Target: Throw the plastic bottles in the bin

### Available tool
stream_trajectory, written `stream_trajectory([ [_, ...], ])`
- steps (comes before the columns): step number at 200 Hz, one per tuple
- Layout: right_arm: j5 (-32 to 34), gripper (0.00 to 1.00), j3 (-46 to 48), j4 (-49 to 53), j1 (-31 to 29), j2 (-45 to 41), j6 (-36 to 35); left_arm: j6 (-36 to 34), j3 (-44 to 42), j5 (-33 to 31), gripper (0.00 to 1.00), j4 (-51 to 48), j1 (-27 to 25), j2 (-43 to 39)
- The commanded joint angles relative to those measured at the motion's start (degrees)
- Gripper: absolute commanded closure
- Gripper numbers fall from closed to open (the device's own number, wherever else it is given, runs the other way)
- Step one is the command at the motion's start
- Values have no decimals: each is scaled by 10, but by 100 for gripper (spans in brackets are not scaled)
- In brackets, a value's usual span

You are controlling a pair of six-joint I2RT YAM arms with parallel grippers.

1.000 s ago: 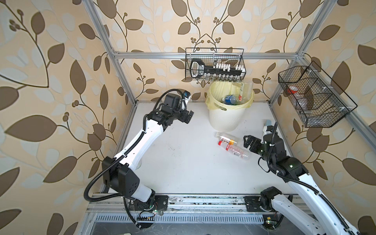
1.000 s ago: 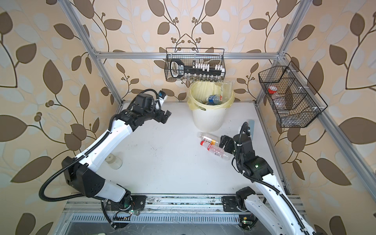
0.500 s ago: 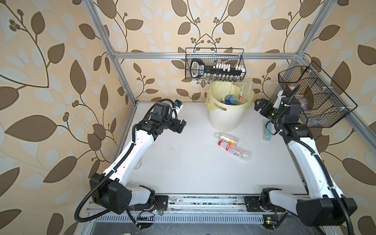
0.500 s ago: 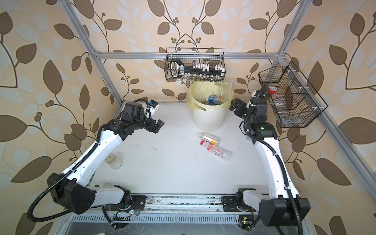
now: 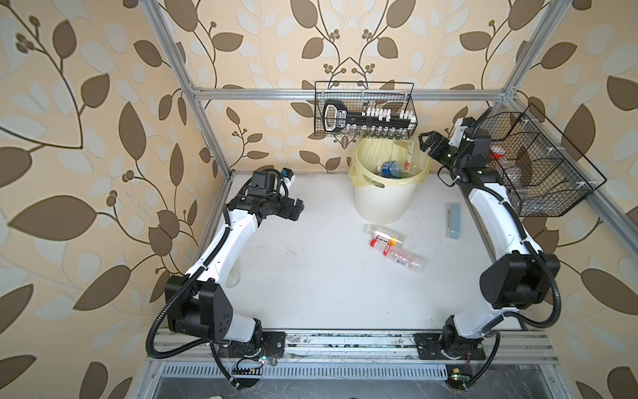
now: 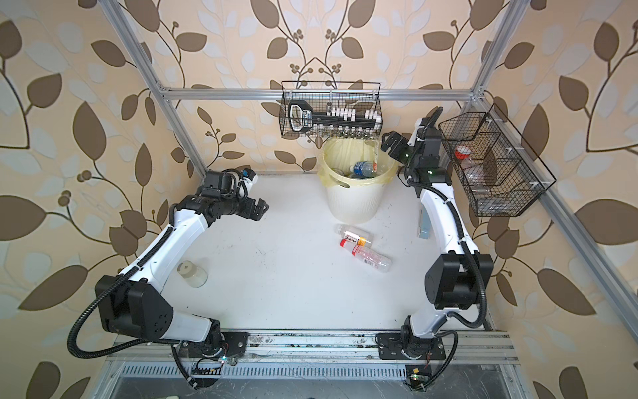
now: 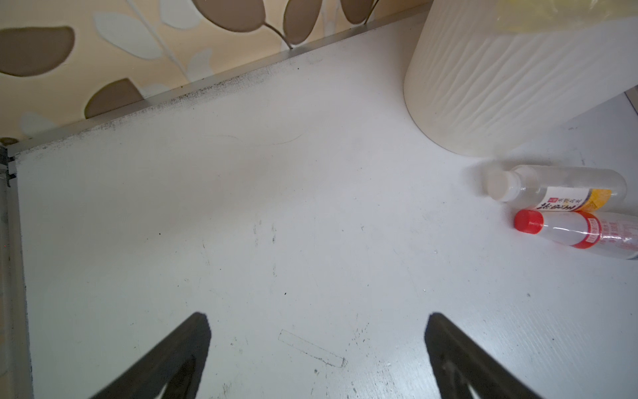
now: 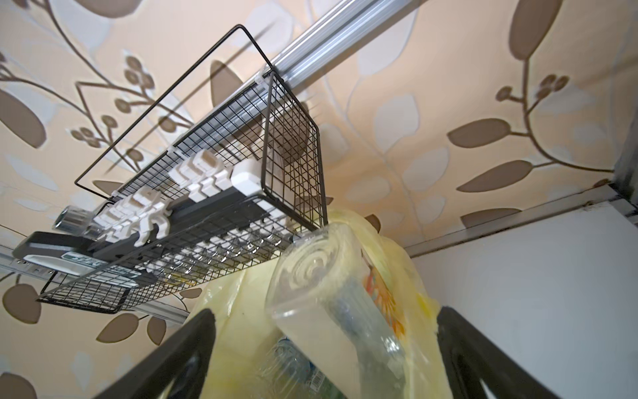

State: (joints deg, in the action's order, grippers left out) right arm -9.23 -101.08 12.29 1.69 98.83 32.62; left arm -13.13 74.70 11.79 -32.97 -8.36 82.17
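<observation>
Left jaws, at the end of the left arm (image 5: 238, 231), are spread wide and empty above the bare counter (image 5: 310, 276) near its back-left corner. The left wrist view shows the dark fingers (image 7: 193, 335) apart with nothing between them. Beside that arm's lower link, a pale lidded jar (image 6: 191, 274) stands near the counter's left edge. Further right, at the back, a wire basket (image 5: 364, 110) hangs on the frame above the bin (image 5: 379, 203). The bin stands on the counter, lined with a yellow bag. Inside it lies a blue-labelled bottle (image 5: 392, 169), and a clear bottle (image 5: 409, 155) leans base-up against its right inner rim. Just in front of the bin, two bottles lie side by side on the counter, close together: a white-capped bottle (image 5: 383, 235) nearer the bin and a red-capped bottle (image 5: 397, 252) in front of it. To their right, a pale-blue case (image 5: 453, 220) lies near the counter's right edge. Right jaws, on the right arm (image 5: 497, 214), hang just above the bin's right rim, spread wide and gripping nothing. In the right wrist view the clear bottle shows between them, resting in the bag, apart from both sides. A second basket (image 5: 538, 169) hangs on the right wall behind that arm.
</observation>
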Motion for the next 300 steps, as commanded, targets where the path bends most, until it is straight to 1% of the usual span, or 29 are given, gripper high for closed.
stream_trajectory([
  [1,-21,0,-76,-4,-16,44,-7,5,17,18,1,13,13,21],
  [18,-19,0,-135,29,-42,84,-24,8,21,22,1,16,21,33],
  [36,-27,0,-153,45,-73,102,-32,14,31,24,1,11,26,45],
  [50,-33,0,-130,37,-98,92,-33,21,38,29,1,5,30,53],
  [69,-33,0,-73,17,-130,57,-35,30,39,43,1,4,33,56],
  [85,-18,0,-28,9,-156,17,-43,32,36,51,1,3,34,52],
  [102,-2,0,14,-4,-171,-29,-45,32,33,56,1,2,34,47],
  [126,9,0,43,14,-168,-78,-39,34,33,62,1,-3,34,35],
  [154,8,0,78,46,-149,-136,-31,34,29,67,1,-5,34,16],
  [169,16,0,118,61,-140,-183,-29,32,27,72,1,-10,34,8],
  [188,42,0,182,72,-131,-246,-31,20,22,89,1,-18,34,7],
  [194,49,0,201,78,-127,-265,-33,14,18,94,1,-20,34,-15],
  [234,81,0,319,124,-109,-370,-51,-7,-8,117,1,-26,34,-45],
  [274,107,0,422,153,-116,-434,-64,-22,-39,144,1,-37,34,-64],
  [300,160,0,468,169,-158,-449,-85,-29,-62,153,1,-39,34,-71],
])
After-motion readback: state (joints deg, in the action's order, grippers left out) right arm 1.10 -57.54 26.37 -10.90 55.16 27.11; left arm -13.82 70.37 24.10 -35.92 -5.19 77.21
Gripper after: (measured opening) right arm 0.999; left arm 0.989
